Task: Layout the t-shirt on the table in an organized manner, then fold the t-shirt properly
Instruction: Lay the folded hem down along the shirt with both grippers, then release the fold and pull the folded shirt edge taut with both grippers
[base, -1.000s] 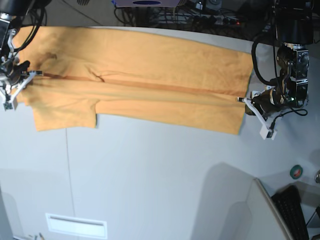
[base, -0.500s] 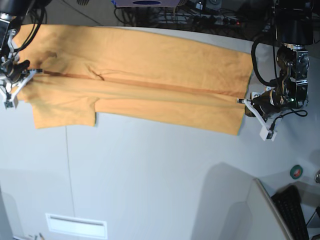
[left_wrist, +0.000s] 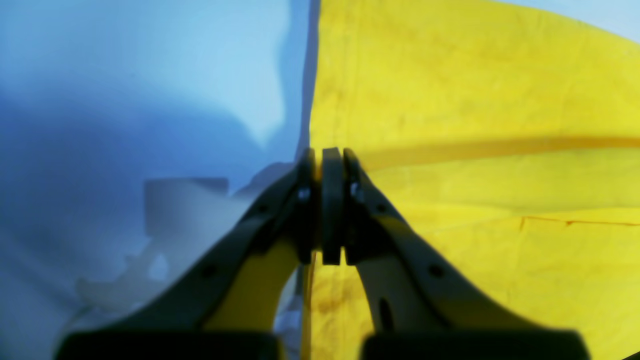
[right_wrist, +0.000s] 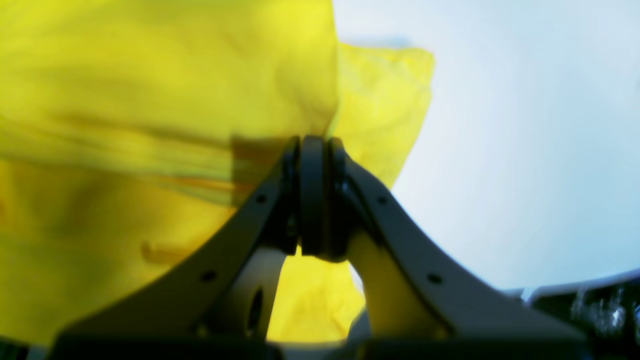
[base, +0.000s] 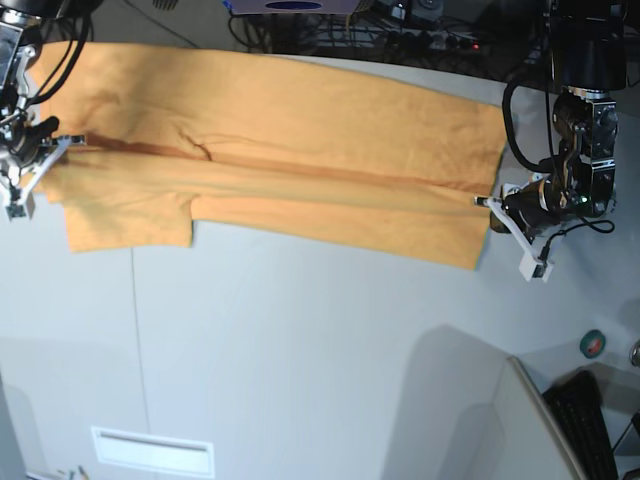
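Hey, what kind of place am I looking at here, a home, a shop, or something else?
Most likely a robotics lab or workshop, not a home. A t-shirt lies on a wide pale table between two robot arms, tangled cables run behind it, and a keyboard sits at the corner.

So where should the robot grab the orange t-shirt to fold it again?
Probably at the two short ends of the t-shirt, on the fold line, coming down from above at each end. It lies stretched long and flat on the table, and the left gripper and right gripper pinch it there.
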